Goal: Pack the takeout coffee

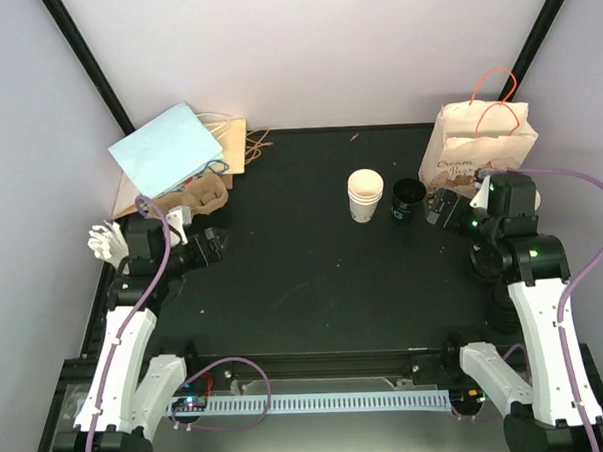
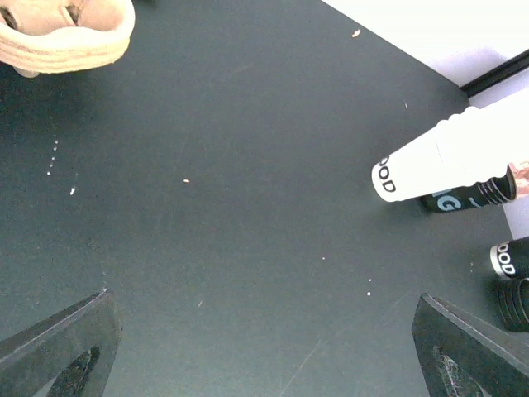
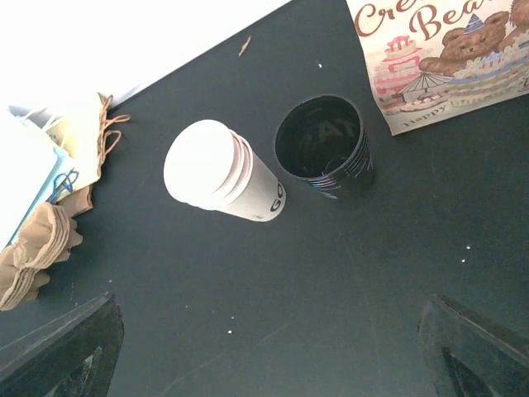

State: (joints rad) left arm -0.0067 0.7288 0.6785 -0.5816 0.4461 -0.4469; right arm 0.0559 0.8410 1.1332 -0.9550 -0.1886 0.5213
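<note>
Stack of white paper cups (image 1: 365,195), nested 1 inside another, stands upright on the black table (image 1: 314,285), right of centre and towards the far edge. The right wrist view shows several rims stepped at its top and dark lettering near its base. No lid is on it.

Just to its right stands a black cup stack (image 1: 408,201), open at the top; from the right wrist view a narrow strip of table shows between the 2 stacks.

A printed paper bag with orange handles (image 1: 483,143) stands upright at the far right, behind and to the right of the black stack, with cartoon bears on its face.

The right gripper (image 3: 269,299) hangs just right of the black stack, in front of the bag. Its 2 fingers are spread wide, with only bare table between them.

The left gripper (image 2: 263,296) sits at the left side, well apart from the cups. It is equally wide and holds nothing.

A brown pulp tray (image 1: 200,195) lies just beyond the left gripper. A light blue bag (image 1: 166,147) lies over brown paper bags (image 1: 233,144) at the far left corner.
</note>
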